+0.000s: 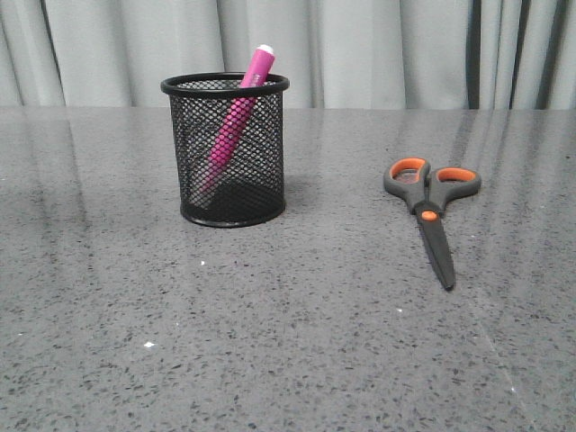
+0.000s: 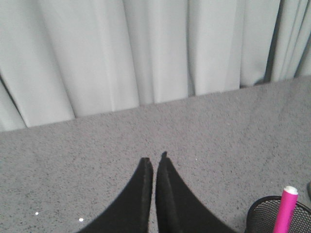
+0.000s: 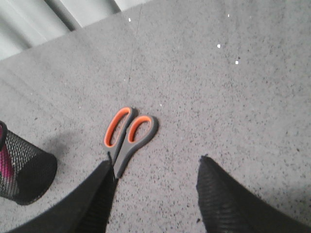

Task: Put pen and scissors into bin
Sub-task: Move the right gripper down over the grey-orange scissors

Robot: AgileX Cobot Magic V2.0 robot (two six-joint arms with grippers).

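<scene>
The black mesh bin (image 1: 227, 148) stands on the table left of centre. The pink pen (image 1: 236, 117) leans inside it, its whitish end above the rim. The scissors (image 1: 428, 209) lie flat and closed to the right, handles away from me, blades pointing toward me. Neither gripper shows in the front view. In the left wrist view my left gripper (image 2: 154, 160) is shut and empty over bare table, with the bin (image 2: 277, 216) and pen (image 2: 285, 208) beside it. In the right wrist view my right gripper (image 3: 155, 162) is open above the table; the scissors (image 3: 129, 137) lie partly behind one finger (image 3: 97, 194).
A grey speckled table (image 1: 288, 342) stretches to a pale grey curtain (image 1: 378, 45) along its far edge. The bin also shows at the edge of the right wrist view (image 3: 24, 170).
</scene>
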